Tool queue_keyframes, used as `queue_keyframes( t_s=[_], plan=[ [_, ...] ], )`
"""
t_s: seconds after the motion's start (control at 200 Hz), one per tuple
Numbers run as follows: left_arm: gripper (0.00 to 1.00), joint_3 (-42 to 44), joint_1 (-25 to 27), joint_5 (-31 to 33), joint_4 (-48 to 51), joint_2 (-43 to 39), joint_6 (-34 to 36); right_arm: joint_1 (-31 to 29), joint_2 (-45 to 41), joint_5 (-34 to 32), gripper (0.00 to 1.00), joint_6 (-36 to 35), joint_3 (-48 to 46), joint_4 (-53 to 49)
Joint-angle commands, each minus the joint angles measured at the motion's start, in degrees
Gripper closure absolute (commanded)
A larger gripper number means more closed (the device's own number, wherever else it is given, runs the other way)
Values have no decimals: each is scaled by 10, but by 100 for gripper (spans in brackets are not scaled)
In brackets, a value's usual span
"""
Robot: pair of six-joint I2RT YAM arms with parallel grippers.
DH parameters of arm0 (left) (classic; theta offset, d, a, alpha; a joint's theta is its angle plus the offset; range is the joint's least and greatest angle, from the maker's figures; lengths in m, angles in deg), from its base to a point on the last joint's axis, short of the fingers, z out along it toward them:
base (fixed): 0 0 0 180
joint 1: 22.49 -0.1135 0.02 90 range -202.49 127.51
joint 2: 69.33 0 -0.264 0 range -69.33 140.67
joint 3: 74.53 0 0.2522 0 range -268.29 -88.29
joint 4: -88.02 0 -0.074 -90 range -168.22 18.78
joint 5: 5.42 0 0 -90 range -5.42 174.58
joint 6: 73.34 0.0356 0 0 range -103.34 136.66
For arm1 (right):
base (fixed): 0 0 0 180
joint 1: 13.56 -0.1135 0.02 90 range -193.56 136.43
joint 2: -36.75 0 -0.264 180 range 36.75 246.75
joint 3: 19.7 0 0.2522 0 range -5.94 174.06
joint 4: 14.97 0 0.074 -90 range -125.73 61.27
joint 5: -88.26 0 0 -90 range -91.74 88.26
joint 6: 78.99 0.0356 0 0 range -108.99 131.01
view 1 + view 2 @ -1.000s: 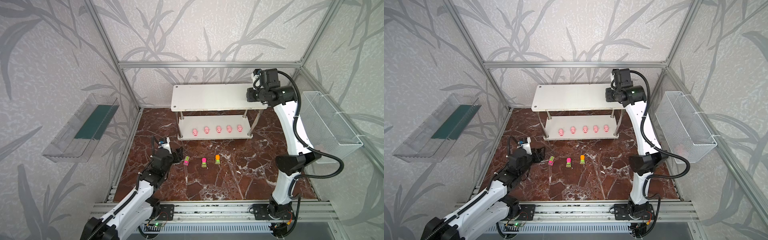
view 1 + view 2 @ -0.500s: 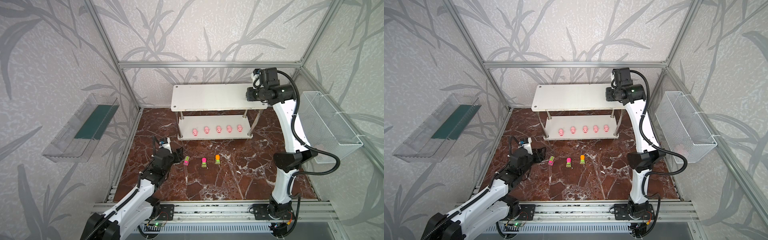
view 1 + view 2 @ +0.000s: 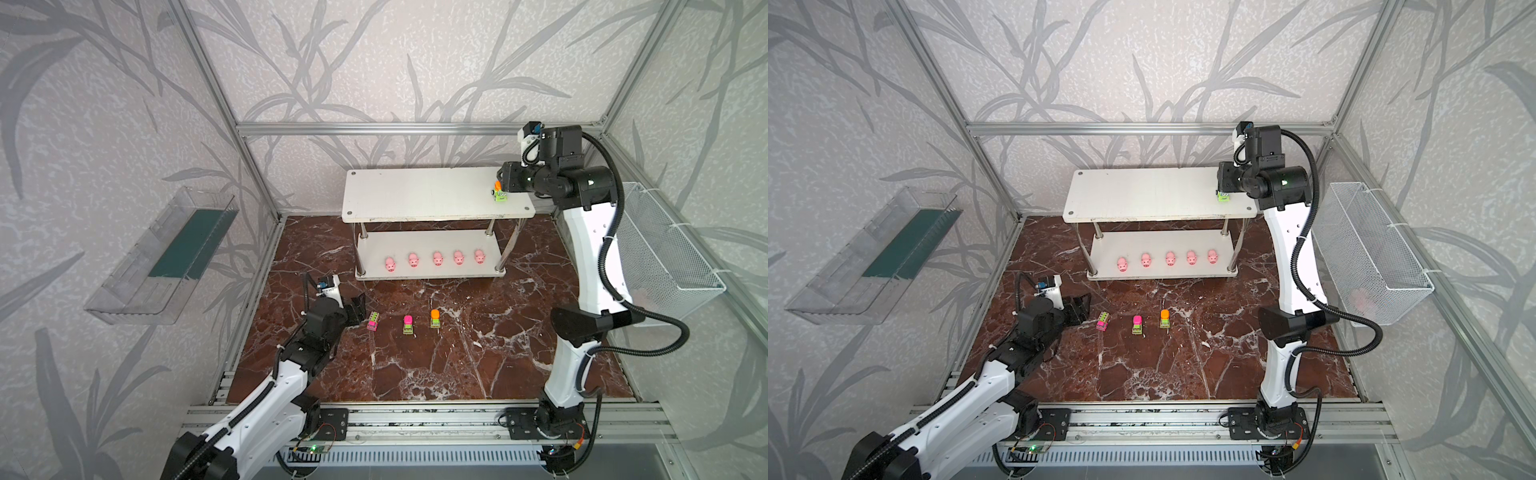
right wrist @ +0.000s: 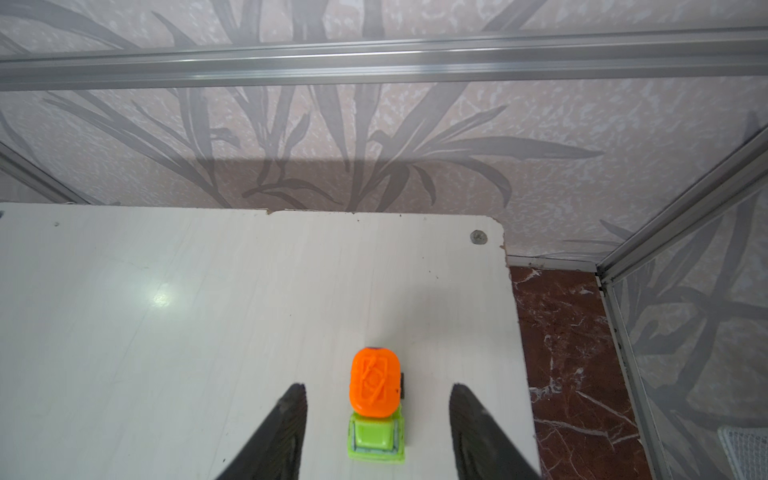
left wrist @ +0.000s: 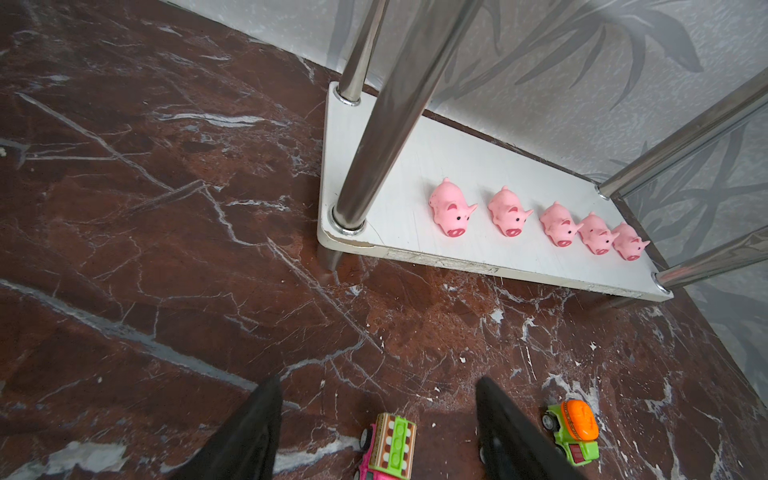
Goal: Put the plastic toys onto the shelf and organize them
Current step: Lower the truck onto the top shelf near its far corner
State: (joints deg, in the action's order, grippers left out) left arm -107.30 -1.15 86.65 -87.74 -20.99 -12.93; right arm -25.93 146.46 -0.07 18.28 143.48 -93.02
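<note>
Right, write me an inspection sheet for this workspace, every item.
Surface: marble floor, dark red with white veins.
Job's things: five pigs in a row on the lower board of the shelf; orange-topped car on its top board; three cars on the floor.
Clutter: nothing seen.
Tools: left tool open, low beside the floor cars; right tool open, straddling the orange-topped car, gaps both sides.
Cables: black hose loops off the right arm, clear of the toys.
Surroundings: clear tray on one wall, wire basket opposite.

The white two-tier shelf (image 3: 415, 195) is found upright. Five pink pigs (image 3: 437, 258) are lined along its lower board. One orange-topped car (image 3: 500, 195) is set at the upper board's right end. Three cars (image 3: 408, 324) are found in a row on the floor (image 3: 457, 365).
</note>
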Motion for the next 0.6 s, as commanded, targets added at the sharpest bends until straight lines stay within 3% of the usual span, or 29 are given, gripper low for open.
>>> queue_keyframes(
  t_s=[0.0, 0.125, 0.225, 0.42, 0.595],
  plan=[
    [28, 6, 3, 11, 8, -9, -5, 1, -114, 57, 44, -13, -83, 68],
    [28, 7, 3, 10, 1, -4, -7, -1, -295, 77, 44, 0, -327, 222],
    [28, -1, 3, 8, 5, -1, -8, -6, -417, 91, 40, 7, -483, 287],
    [29, -6, 4, 20, 14, -2, -4, -27, -611, 149, 38, 12, -721, 296],
    [29, -7, 3, 40, 26, 0, 2, -63, -723, 120, 34, 48, -865, 228]
  ],
)
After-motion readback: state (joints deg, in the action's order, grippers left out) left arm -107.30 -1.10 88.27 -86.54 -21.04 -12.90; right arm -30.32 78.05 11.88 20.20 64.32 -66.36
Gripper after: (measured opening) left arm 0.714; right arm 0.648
